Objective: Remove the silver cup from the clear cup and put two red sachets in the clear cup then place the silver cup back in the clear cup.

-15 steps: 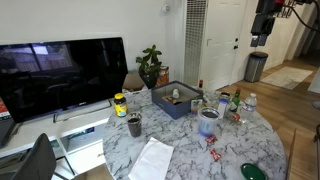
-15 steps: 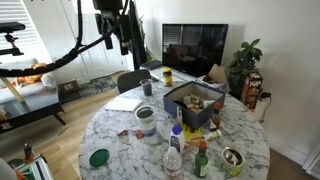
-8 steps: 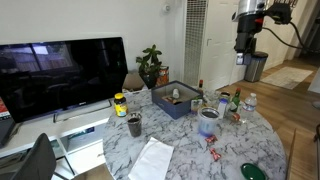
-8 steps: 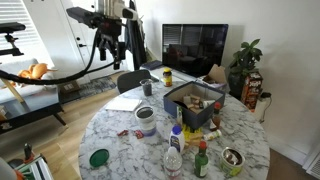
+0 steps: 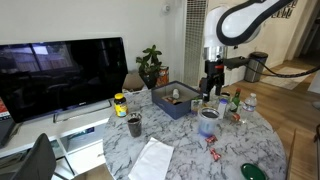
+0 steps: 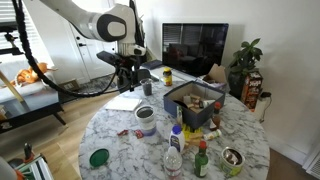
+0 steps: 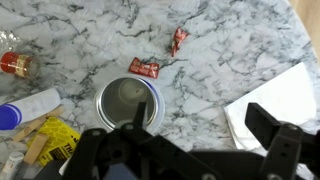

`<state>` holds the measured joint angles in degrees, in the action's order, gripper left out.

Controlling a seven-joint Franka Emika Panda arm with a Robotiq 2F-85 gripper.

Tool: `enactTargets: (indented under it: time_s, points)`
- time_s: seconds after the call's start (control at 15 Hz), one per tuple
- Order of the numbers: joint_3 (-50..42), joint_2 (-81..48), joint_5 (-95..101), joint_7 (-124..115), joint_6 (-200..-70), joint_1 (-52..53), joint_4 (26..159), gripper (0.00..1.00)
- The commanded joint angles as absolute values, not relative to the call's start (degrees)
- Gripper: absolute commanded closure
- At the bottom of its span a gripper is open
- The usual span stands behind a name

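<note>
The silver cup (image 7: pixel 128 100) sits inside the clear cup (image 7: pixel 100 88), whose rim shows around it. The nested cups stand on the marble table in both exterior views (image 5: pixel 208 121) (image 6: pixel 145 120). Two red sachets lie on the table just beyond the cups, one close (image 7: pixel 144 67) and one farther (image 7: pixel 179 40). They also show in both exterior views (image 5: pixel 212 153) (image 6: pixel 125 132). My gripper (image 7: pixel 200 125) is open and empty. It hangs above the table beside the cups in both exterior views (image 5: pixel 211 88) (image 6: pixel 128 82).
White paper (image 7: pixel 272 92) lies beside the cups. A blue box (image 5: pixel 178 101) of items, bottles (image 5: pixel 250 103), a dark mug (image 5: pixel 134 125) and a green lid (image 5: pixel 250 172) share the round table. A clear water bottle (image 6: pixel 173 155) stands near the table edge.
The arm has come down from high above the table and swung in over it, so the gripper now hangs low near the nested cups. Nothing on the table has moved.
</note>
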<state>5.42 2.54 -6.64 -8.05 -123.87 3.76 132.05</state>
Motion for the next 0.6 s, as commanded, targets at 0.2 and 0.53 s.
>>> enactTargets:
  time_s: [0.2,0.53]
  points:
    - [4.8,-3.5,-1.6,-12.3,-126.4,4.1,131.4,0.00]
    - [3.3,-7.9,-0.1,-17.3,-128.7,3.3,129.8,0.00]
